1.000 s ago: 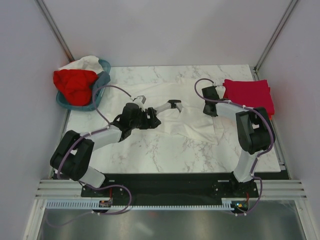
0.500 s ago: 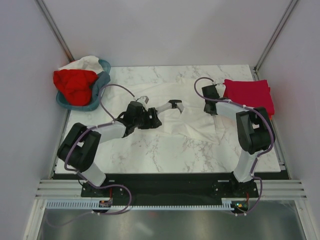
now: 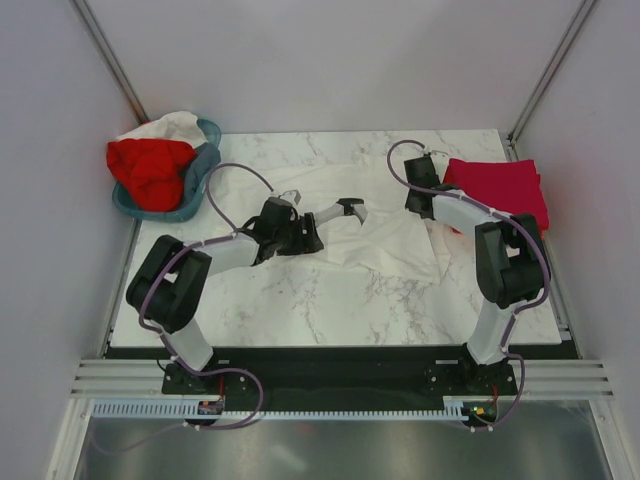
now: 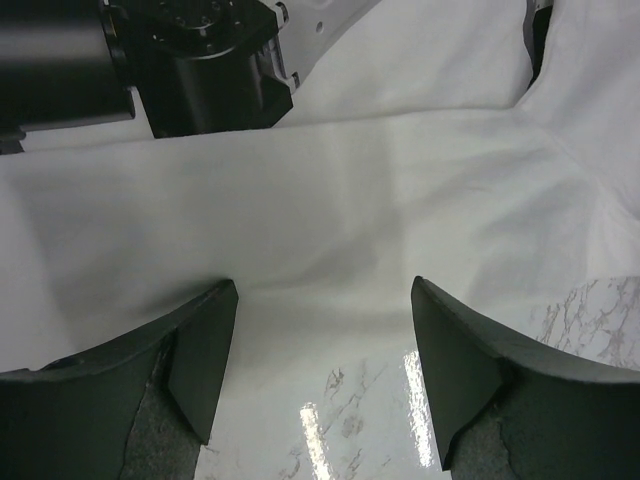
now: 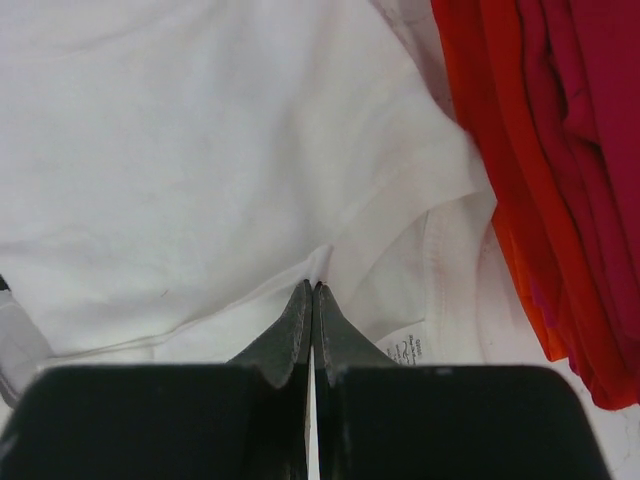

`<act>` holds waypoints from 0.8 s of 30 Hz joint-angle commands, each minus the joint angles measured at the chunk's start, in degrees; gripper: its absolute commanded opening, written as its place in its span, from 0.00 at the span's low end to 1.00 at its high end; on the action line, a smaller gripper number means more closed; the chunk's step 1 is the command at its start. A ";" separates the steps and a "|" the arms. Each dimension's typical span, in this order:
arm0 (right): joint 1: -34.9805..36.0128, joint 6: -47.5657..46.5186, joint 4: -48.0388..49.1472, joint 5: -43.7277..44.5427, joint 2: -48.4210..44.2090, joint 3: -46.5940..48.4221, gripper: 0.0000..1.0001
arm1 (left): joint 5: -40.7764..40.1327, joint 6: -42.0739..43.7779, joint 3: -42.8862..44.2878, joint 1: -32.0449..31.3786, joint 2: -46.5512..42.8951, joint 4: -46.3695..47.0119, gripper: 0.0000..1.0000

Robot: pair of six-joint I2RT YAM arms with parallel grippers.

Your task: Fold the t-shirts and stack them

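A large white t-shirt lies spread across the middle of the table. My right gripper is shut on a fold of the white t-shirt next to its collar, where the neck label shows. My left gripper stands open just above the table, with nothing between its fingers and the white t-shirt's edge right ahead of them. A folded stack of crimson and orange t-shirts lies just right of my right gripper.
A teal basket at the back left holds a bright red t-shirt and a white cloth. Grey walls close in on the table's left and right sides. Part of a black arm shows beyond the cloth in the left wrist view.
My right gripper has shut on the white t-shirt and drawn back a little toward the far edge. The left arm's elbow has swung right; its gripper has come down toward the table, open.
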 commanded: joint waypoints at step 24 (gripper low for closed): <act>-0.33 -2.36 -3.26 -3.49 9.91 16.32 0.52 | -5.64 2.03 1.37 -1.50 0.31 -6.16 0.78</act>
